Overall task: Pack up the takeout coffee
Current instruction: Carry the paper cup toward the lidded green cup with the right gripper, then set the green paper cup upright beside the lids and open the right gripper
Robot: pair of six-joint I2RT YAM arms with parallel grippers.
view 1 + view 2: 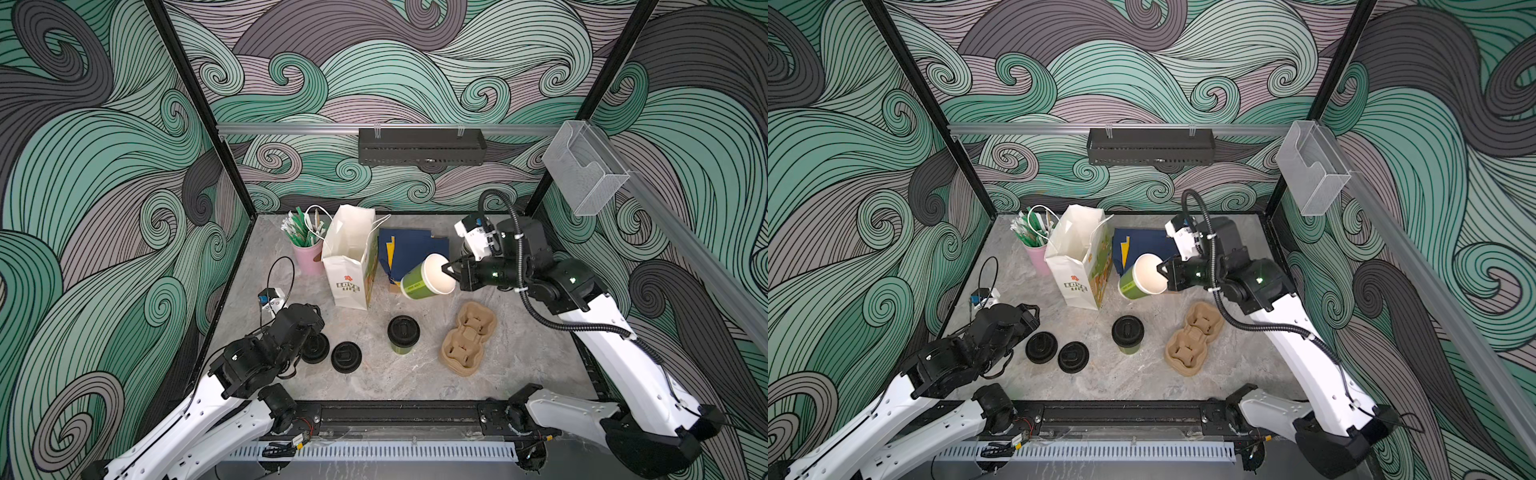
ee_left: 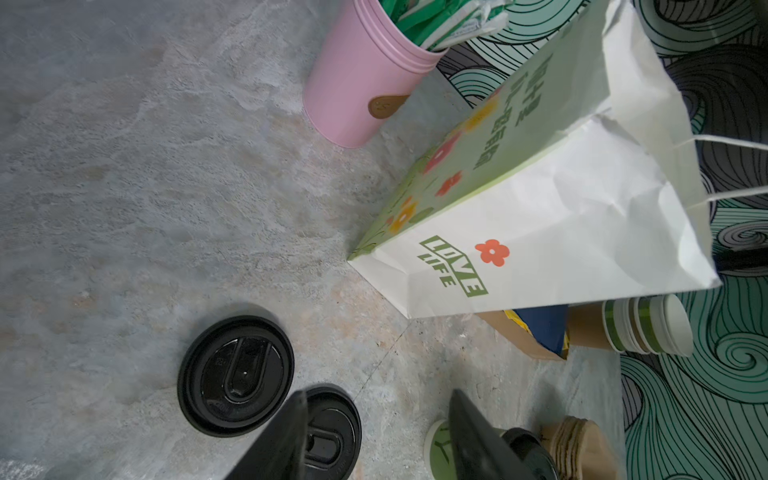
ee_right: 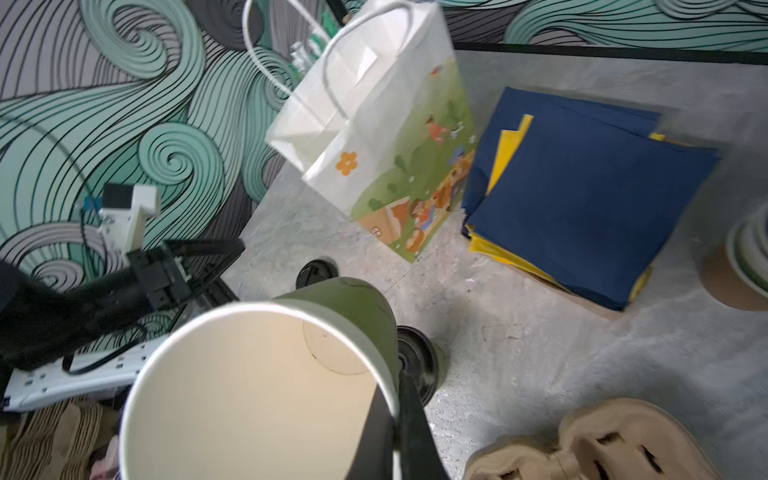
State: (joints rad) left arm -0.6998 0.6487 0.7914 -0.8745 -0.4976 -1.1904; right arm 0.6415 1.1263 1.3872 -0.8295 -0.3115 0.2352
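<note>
One lidded cup [image 1: 403, 331] stands near the empty carrier [image 1: 469, 338], unpacked. A lidless cup [image 1: 415, 284] is pinched by its rim in the right gripper [image 1: 448, 268]. On the left gripper [image 2: 380, 392] the jaws are parted over a lid [image 2: 332, 415].

- Tabletop [image 1: 519, 374]: stone-look slab, mottled grey, matt, faintly rough.
- Loose lids [image 2: 235, 375]: black plastic, glossy, smooth.
- Bag [image 2: 561, 232]: white paper, matt, creased, with a printed side panel.
- Lidless cup [image 3: 249, 395]: paper, olive outside, smooth cream lining.
- Lidded cup [image 1: 403, 334]: olive paper wall; black plastic lid with a slight sheen.
- Cup carrier [image 1: 467, 338]: tan moulded pulp, rough, dull.
- Pink tumbler [image 2: 353, 83]: smooth satin finish; material unclear.
- Napkin stack [image 3: 582, 199]: navy, matt, soft-looking; paper or cloth, can't tell.
- Wall holder [image 1: 582, 166]: silver-grey metal mesh.
</note>
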